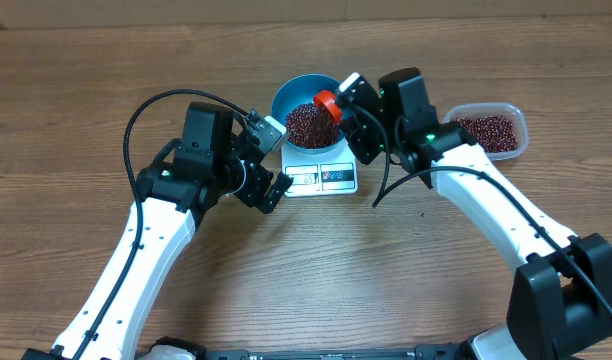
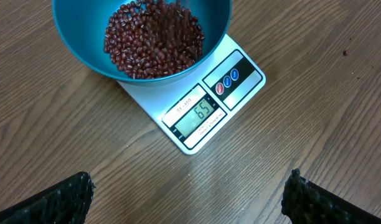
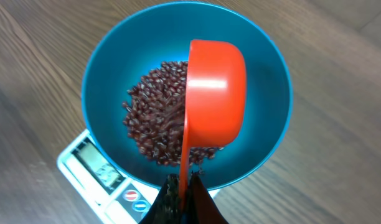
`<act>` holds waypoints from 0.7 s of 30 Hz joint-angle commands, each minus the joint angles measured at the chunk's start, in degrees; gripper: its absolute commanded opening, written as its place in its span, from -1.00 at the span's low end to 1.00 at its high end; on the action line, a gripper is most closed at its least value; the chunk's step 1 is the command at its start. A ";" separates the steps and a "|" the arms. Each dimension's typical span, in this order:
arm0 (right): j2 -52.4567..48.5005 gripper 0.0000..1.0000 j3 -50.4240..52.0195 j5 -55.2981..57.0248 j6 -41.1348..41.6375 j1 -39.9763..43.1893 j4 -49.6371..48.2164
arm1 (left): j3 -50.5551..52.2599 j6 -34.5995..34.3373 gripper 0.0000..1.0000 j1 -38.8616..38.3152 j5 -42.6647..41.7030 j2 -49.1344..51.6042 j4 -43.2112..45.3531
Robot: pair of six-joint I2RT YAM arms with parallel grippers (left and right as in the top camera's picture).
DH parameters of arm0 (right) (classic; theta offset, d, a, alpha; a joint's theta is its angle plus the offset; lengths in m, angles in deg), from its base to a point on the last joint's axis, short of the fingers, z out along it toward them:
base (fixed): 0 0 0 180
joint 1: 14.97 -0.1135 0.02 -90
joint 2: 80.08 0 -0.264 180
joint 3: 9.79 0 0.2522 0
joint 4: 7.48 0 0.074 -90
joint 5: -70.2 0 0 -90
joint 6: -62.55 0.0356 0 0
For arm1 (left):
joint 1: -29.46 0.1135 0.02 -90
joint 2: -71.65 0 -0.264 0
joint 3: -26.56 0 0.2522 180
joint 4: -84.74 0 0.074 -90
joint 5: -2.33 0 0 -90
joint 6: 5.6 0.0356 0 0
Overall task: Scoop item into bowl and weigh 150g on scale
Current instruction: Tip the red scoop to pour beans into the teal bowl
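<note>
Our right hand (image 3: 183, 190) clamped the scoop (image 3: 215, 93) over the bowl's (image 3: 268, 81) beans (image 3: 150, 121), left hand (image 2: 187, 196) agape; the scale (image 2: 243, 87) read well short.

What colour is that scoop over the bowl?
The scoop is orange-red, clearest in the right wrist view.

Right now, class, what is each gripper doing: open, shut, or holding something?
Left gripper: open, holding nothing.
Right gripper: shut on the handle of the red scoop, above the blue bowl.
</note>
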 commanded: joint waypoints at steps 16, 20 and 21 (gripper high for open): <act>4.57 -0.93 -1.20 6.78 -4.39 -1.27 -0.94 | 0.09 1.09 1.00 -0.39 -1.01 -0.85 0.04; 7.21 -0.93 -1.20 6.80 -0.44 -1.25 0.74 | 0.09 1.09 0.99 -0.39 -1.01 -0.85 0.04; 7.89 -0.93 -1.20 6.80 0.42 -1.25 1.25 | 0.09 1.09 1.00 -0.39 -1.03 -0.85 0.04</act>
